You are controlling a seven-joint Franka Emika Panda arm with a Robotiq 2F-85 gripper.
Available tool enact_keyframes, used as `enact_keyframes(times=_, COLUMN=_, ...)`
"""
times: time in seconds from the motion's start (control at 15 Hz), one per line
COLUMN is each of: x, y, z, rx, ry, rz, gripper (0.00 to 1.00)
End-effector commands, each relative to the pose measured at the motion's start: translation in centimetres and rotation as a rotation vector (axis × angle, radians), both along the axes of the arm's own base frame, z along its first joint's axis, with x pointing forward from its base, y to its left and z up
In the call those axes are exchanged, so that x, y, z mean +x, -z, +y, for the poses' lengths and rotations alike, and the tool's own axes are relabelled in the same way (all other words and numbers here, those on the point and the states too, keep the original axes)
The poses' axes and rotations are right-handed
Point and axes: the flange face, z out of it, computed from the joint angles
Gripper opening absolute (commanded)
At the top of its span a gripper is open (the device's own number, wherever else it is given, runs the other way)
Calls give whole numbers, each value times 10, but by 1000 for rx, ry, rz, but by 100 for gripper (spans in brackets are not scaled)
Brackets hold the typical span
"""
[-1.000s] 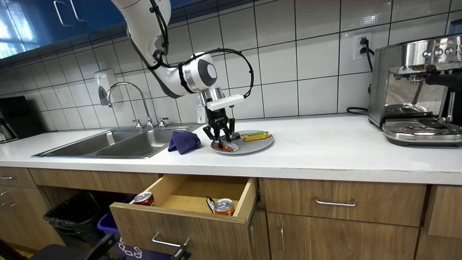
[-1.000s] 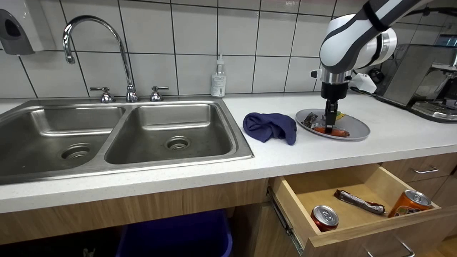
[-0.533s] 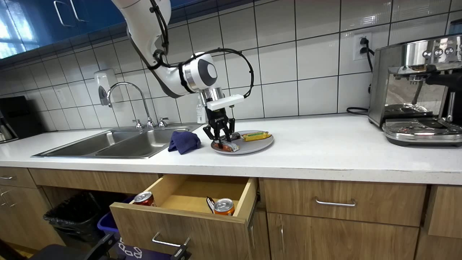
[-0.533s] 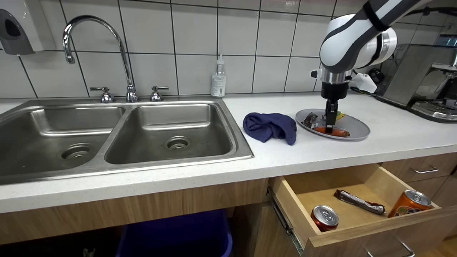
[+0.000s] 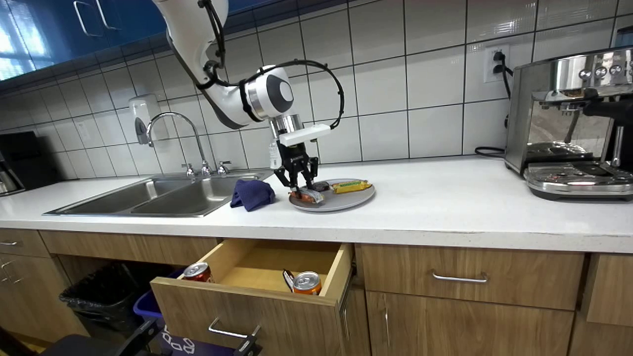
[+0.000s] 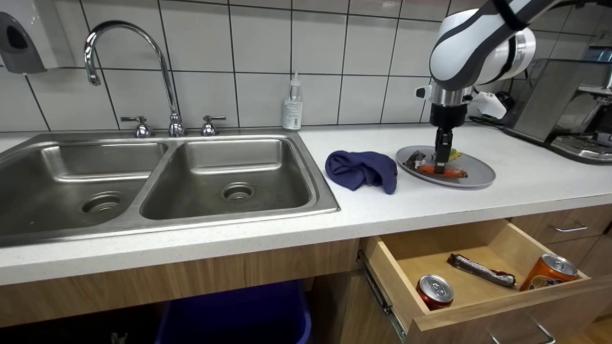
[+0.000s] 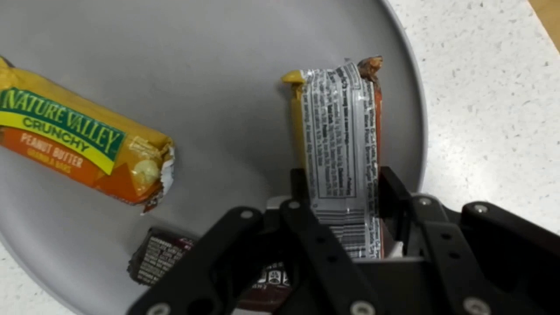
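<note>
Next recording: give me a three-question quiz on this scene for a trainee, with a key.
1. Name what shows in the open drawer.
2. True or false: the blue cloth lies between the sink and the plate.
3. The gripper holds: A) the blue cloth; B) a silver-backed bar; C) the plate.

Key: 1. A red can, an orange can and a brown-wrapped bar. 2. True. 3. B.

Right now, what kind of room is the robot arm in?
It looks like a kitchen, maybe a shared one, though I can't be sure. You can tell by the double metal sink with its curved faucet, and the coffee machine on the counter.
</note>
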Motion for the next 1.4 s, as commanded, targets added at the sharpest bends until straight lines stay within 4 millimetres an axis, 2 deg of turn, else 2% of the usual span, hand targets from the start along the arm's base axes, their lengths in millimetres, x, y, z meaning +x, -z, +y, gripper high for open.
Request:
enact_keyframes(times=0.0, x=-22, y=-18, z=3, rx=17, ry=2, rz=-13, gripper=17)
enact_keyframes(times=1.33, x=-163, y=-16, z=16, rx=-30, ry=-126, rz=25, gripper=17)
